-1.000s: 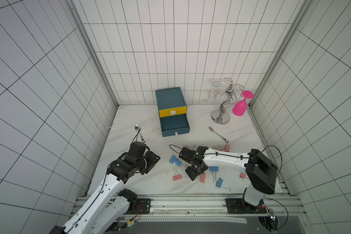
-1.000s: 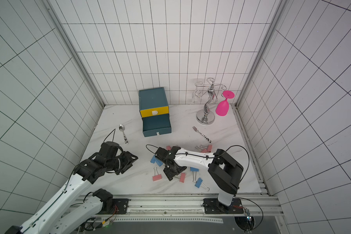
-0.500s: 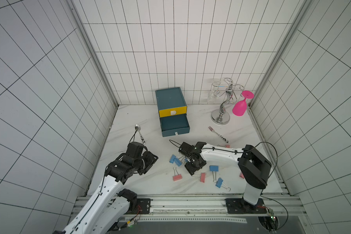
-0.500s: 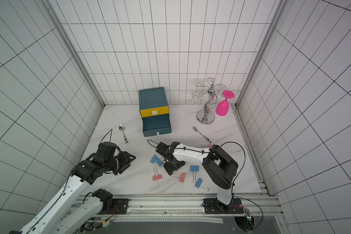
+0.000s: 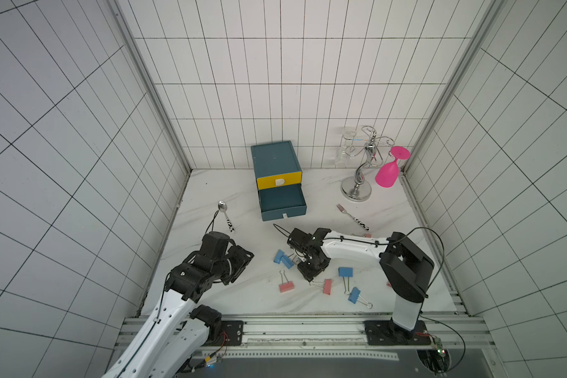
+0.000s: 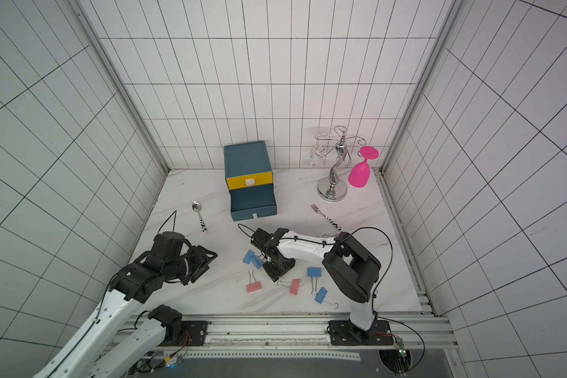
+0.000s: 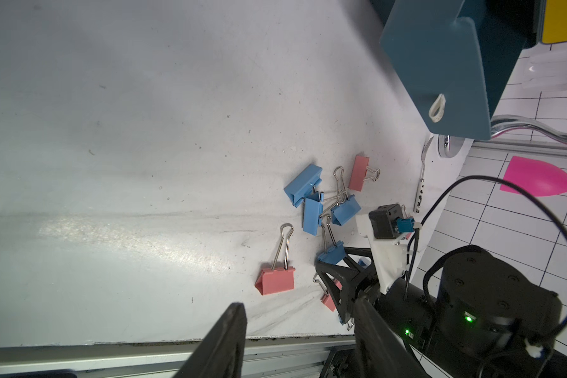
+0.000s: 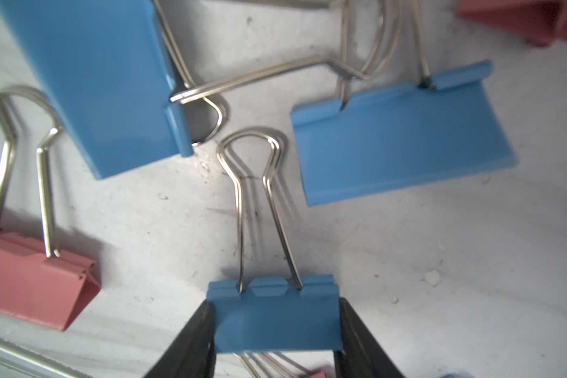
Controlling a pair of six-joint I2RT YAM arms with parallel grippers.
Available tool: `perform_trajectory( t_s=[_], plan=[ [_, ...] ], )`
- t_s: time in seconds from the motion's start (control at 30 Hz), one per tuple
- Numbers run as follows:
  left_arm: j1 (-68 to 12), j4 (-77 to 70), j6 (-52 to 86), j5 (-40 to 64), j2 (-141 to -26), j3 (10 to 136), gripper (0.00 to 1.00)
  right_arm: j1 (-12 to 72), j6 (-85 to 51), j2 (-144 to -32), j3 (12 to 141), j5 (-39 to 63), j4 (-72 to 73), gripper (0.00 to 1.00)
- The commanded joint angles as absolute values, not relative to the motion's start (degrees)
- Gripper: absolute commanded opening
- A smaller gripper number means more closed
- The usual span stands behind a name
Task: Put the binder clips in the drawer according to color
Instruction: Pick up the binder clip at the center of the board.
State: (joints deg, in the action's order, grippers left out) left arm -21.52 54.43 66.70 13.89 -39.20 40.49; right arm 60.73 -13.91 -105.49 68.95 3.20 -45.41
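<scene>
Over the last second the right end effector (image 5: 311,274) has drawn its fingers (image 8: 193,337) in from a wide spread. They now press on the two ends of a blue binder clip (image 8: 275,314), pinching its body while its wire handles point away from the fingertips along the table (image 5: 229,294). The clip seems not yet lifted.

Two more blue clips (image 8: 112,81) (image 8: 396,140) lie just ahead of the grasp, and a pink one (image 8: 30,278) is off to one side, all clear of the fingers.

The left end effector (image 6: 203,265) hangs spread and empty, as before.

The grasp looks made, so the next step is probably carrying the clip to the open drawer (image 5: 283,214) with the right end effector.
</scene>
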Motion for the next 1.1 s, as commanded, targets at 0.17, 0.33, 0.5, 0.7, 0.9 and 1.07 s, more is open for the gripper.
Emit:
perform_trajectory(
  t_s=[0.17, 0.33, 0.5, 0.7, 0.9, 1.07],
  plan=[
    [-21.3, 54.7, 69.0, 10.4, -37.6, 43.5, 0.57, 61.8, -15.9, -89.5, 64.7, 4.4, -46.5, 0.42],
    [-21.2, 51.1, 68.6, 10.7, -40.8, 46.0, 0.57, 60.7, -18.0, -80.4, 66.6, 1.5, -47.8, 0.43],
    [-20.7, 45.7, 64.9, 11.7, -48.2, 50.4, 0.58, 54.7, -18.1, -81.7, 75.9, 1.1, -48.6, 0.42],
    [-16.9, 39.7, 63.1, 19.9, -57.7, 54.1, 0.57, 48.2, -16.8, -94.9, 95.1, 2.4, -51.6, 0.41],
    [-13.2, 36.3, 61.4, 26.5, -61.9, 55.5, 0.57, 44.6, -15.1, -109.6, 113.1, 2.9, -56.4, 0.41],
    [-9.3, 33.0, 61.3, 31.7, -62.2, 53.0, 0.57, 42.8, -14.9, -116.4, 120.8, 3.7, -57.4, 0.44]
  ],
)
